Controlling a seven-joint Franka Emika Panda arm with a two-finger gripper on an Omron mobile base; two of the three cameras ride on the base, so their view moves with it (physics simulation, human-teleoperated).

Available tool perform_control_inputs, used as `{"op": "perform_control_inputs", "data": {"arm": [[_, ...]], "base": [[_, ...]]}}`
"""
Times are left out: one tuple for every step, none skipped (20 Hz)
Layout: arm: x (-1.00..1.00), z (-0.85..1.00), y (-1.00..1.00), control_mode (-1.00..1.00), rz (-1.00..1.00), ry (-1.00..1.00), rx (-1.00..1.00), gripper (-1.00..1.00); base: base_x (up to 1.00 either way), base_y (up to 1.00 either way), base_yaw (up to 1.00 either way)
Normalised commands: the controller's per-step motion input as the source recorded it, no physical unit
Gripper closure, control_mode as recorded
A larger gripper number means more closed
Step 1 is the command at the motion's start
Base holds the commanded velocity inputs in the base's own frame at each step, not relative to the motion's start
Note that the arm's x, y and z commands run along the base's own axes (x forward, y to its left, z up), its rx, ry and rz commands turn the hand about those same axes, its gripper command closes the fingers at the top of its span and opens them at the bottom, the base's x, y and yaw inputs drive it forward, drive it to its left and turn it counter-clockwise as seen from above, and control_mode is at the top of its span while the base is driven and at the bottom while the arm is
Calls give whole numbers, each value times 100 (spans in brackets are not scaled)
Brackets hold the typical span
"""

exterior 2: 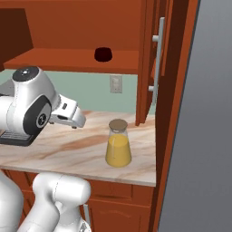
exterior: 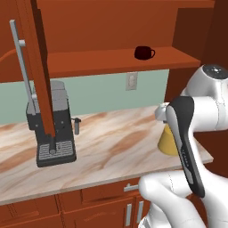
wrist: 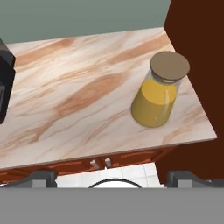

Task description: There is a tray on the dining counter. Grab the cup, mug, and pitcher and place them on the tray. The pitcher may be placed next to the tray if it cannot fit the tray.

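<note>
Marbled counter [exterior 2: 68, 149] with the coffee machine [exterior: 51, 129] carries the pitcher [exterior 2: 118, 144] at center right of the right base view, the mug [exterior 2: 103, 54] sits on the shelf [exterior 2: 68, 61] above, and the gripper [wrist: 113, 177], jaws spread and empty, holds nothing, so I judge no vessel is moved yet.

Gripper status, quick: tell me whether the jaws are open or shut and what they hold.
Gripper: jaws open wide, holding nothing; the pitcher stands apart on the counter ahead.
</note>
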Motion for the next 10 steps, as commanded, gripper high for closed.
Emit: {"op": "perform_control_inputs", "data": {"arm": [[1,33,0,-100,0,0,0,-100],[0,37,0,-100,0,0,0,-100],[0,39,0,-100,0,-2,0,-100],[0,45,0,-100,0,-5,0,-100],[0,44,0,-100,1,-9,0,-100],[0,41,-2,-100,3,-11,0,-100],[0,39,-1,-100,4,-13,0,-100],[0,39,-1,-100,5,-13,0,-100],[0,39,-1,-100,5,-13,0,-100],[0,37,-2,-100,5,-13,0,-100]], "base": [[0,0,0],[0,0,0],[0,0,0],[0,0,0],[0,0,0],[0,0,0],[0,0,0],[0,0,0],[0,0,0],[0,0,0]]}}
